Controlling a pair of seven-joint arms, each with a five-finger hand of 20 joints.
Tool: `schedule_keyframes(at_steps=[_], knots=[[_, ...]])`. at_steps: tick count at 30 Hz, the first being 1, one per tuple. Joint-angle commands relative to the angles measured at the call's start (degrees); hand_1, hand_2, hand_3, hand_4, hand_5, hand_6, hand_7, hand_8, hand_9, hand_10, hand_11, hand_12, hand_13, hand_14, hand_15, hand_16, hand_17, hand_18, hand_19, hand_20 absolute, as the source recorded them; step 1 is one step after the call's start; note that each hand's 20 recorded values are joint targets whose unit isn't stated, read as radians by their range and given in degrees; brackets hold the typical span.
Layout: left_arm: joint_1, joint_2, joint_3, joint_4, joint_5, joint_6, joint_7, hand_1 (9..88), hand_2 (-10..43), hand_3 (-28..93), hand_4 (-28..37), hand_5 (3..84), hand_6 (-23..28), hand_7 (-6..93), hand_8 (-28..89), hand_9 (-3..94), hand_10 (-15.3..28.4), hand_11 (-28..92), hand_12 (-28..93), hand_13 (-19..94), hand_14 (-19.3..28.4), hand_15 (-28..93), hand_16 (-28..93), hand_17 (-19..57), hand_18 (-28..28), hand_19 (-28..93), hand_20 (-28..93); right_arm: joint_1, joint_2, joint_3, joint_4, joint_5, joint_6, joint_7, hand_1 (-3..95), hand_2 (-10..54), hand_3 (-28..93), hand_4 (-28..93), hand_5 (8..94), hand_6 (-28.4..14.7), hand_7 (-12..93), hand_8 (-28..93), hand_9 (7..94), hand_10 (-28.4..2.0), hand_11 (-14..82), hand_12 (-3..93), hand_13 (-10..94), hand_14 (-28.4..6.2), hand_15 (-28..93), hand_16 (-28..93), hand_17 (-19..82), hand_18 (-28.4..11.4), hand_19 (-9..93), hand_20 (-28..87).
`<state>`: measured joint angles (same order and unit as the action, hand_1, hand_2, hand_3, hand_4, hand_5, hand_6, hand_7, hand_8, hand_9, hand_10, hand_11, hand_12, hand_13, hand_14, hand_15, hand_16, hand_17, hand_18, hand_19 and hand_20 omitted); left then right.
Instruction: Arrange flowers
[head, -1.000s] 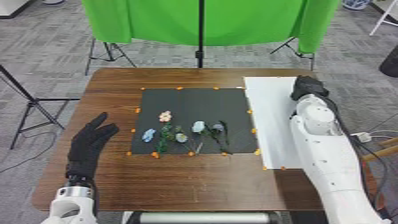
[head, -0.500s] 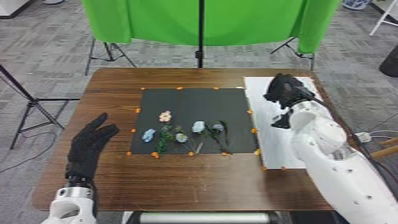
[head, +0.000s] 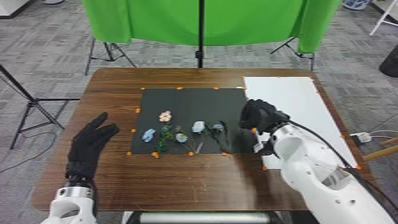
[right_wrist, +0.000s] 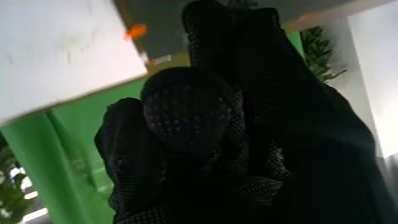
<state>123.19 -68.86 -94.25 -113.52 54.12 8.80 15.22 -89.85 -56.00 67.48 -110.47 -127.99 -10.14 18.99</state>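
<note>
Leftward across the white sheet, your right hand has swung to the dark mat's three o'clock edge, probably to reach the flowers near six, though you can't tell its grip; your left hand waits spread at eight.

On the dark mat before me I see a loose row of artificial-looking flowers lying down: a pink bloom farthest from me, a blue one at the left, then a pale bloom, a whitish-blue one and a greyish-blue one by dark green foliage.
</note>
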Motion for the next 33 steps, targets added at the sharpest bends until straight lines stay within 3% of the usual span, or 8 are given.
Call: schedule_keyframes(at_steps=[1,4,8,16,21,29,31,33], knots=[[0.25,-0.34,0.43,0.42,0.15,-0.35,-0.03,21.4,0.1,65,-23.8,42.0,3.6,8.9,-4,46.9,13.7,21,17,38,16.4,20,7,5.0,14.3,10,26,-1.39,-0.65,-1.18,-0.02,0.89,1.71,-1.38,60.2,-9.0,51,-14,75.5,-0.4,19,8,86.9,-9.1,12.4,32.7,92,-1.5,55,35,63,-9.5,93,51],[0.17,-0.27,0.32,0.53,0.19,-0.60,0.02,21.4,0.2,65,-23.8,41.8,3.6,8.8,-4,46.9,13.8,21,17,38,16.3,20,7,5.0,14.3,10,26,-1.48,-0.85,-0.88,-0.21,0.78,1.40,-1.92,57.0,-9.5,49,-13,72.4,-0.9,18,8,84.0,-9.8,15.5,29.6,91,-1.5,55,35,63,-9.7,93,52],[0.04,-0.32,0.37,0.59,0.25,-0.60,-0.07,21.4,0.2,65,-23.7,41.8,3.6,8.8,-4,46.9,13.7,21,17,38,16.4,20,7,5.0,14.3,10,26,-1.43,-1.17,-0.35,-0.27,0.59,-0.83,-1.87,47.9,-9.5,59,-16,64.9,0.7,17,-2,80.2,-11.5,21.5,22.8,91,-1.8,56,35,62,-9.9,93,53],[0.63,-0.45,0.06,0.33,0.25,-0.62,0.26,21.4,0.2,65,-23.6,42.1,3.6,9.0,-4,46.9,13.7,21,17,38,16.4,20,7,5.0,14.3,10,25,-2.12,-1.19,1.22,-0.90,-0.93,-2.45,-2.24,43.0,-9.5,61,-15,61.4,1.5,17,-9,78.6,-12.6,23.6,22.8,90,-2.0,56,34,62,-10.4,93,53],[0.67,-0.39,0.07,0.27,0.26,-0.63,0.18,21.4,0.2,65,-23.5,42.2,3.5,9.2,-4,46.8,13.7,21,17,38,16.5,20,7,4.9,14.3,10,26,-3.49,-2.37,5.79,-4.33,0.62,4.70,-2.56,39.0,-9.5,60,-15,60.9,1.1,16,-8,79.2,-13.0,26.0,23.6,90,-2.3,57,34,62,-10.8,93,54],[0.75,-0.34,-0.12,0.19,0.24,-0.82,0.32,21.3,0.1,65,-23.6,42.4,3.6,9.2,-4,46.8,13.7,21,17,38,16.5,20,7,4.9,14.3,10,25,-6.39,-5.12,18.02,-13.14,32.96,5.73,-2.06,30.6,-7.1,59,-12,66.9,0.7,15,-8,86.2,-12.6,34.2,26.2,93,-2.6,59,34,65,-11.8,93,60],[0.67,-0.35,-0.05,0.23,0.38,-0.87,0.52,21.4,0.2,65,-23.6,42.4,3.6,9.2,-4,46.8,13.7,21,17,38,16.4,20,7,4.9,14.3,10,25,-8.52,-6.71,20.67,-12.87,40.65,9.75,-8.20,28.1,-3.9,60,-12,67.9,0.5,15,-8,84.9,-13.0,34.0,26.4,90,-4.1,58,34,61,-12.6,93,57],[0.76,-0.46,0.05,0.11,0.41,-0.91,0.43,21.4,0.1,65,-23.6,42.6,3.6,9.3,-4,46.8,13.7,21,17,38,16.4,20,7,4.9,14.3,10,25,-11.56,-9.00,23.62,-12.16,47.72,12.23,-13.97,24.9,-0.9,61,-12,67.6,0.9,16,-8,80.0,-13.9,26.5,23.8,82,-7.5,50,31,52,-13.2,87,47]])
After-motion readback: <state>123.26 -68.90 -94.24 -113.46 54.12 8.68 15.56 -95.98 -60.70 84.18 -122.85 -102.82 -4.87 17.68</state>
